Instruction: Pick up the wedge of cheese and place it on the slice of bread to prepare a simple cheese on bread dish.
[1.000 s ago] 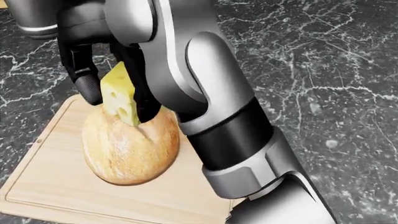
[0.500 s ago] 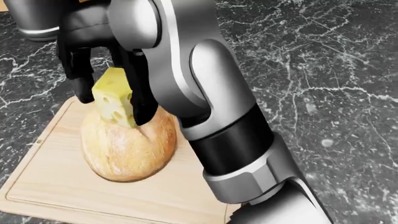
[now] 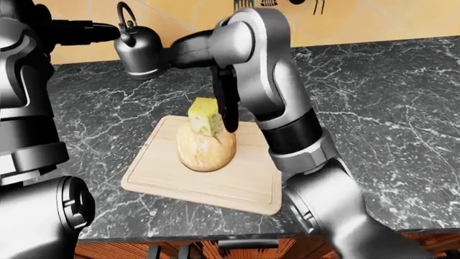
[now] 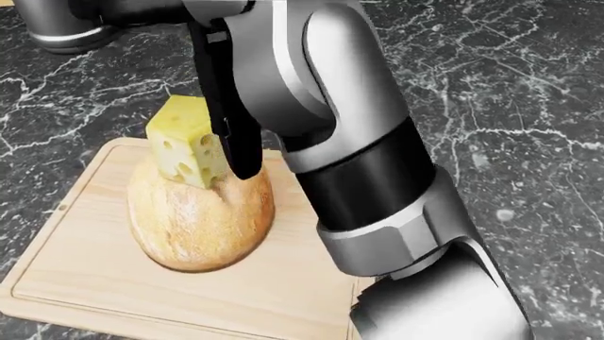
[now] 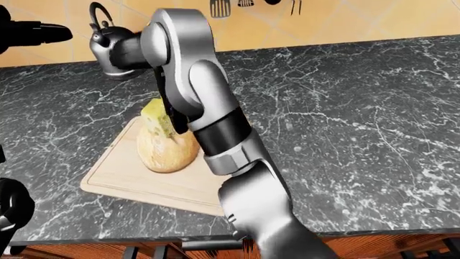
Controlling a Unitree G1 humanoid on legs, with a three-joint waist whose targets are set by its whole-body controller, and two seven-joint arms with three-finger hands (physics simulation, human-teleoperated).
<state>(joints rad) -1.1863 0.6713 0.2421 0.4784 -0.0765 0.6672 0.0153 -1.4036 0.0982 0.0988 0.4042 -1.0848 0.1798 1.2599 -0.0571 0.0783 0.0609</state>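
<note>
Black marble with white veins covers the desk [image 3: 388,91], and a yellow tiled wall runs along the top of both eye views with dark utensils hanging on it. On the desk lies a pale wooden cutting board [image 4: 85,283], and a round, crusty slice of bread [image 4: 198,219] rests on the board, toward its upper part in the head view. The wedge of cheese [image 4: 187,150], yellow with holes, stands upright on the top edge of the bread, touching it.

The right hand [image 4: 231,120] comes down from the top of the head view, its grey arm filling the middle and right of that view. One dark finger hangs just at the right side of the cheese, its tip reaching down over the bread; whether it touches the cheese I cannot tell. No finger shows on the left side of the cheese, so the fingers appear spread open and hold nothing.

The left hand [image 3: 93,32] is raised at the upper left of the left-eye view, well away from the board; how its fingers stand I cannot tell. A steel kettle [image 3: 138,51] stands on the desk near the wall, beyond the board.
</note>
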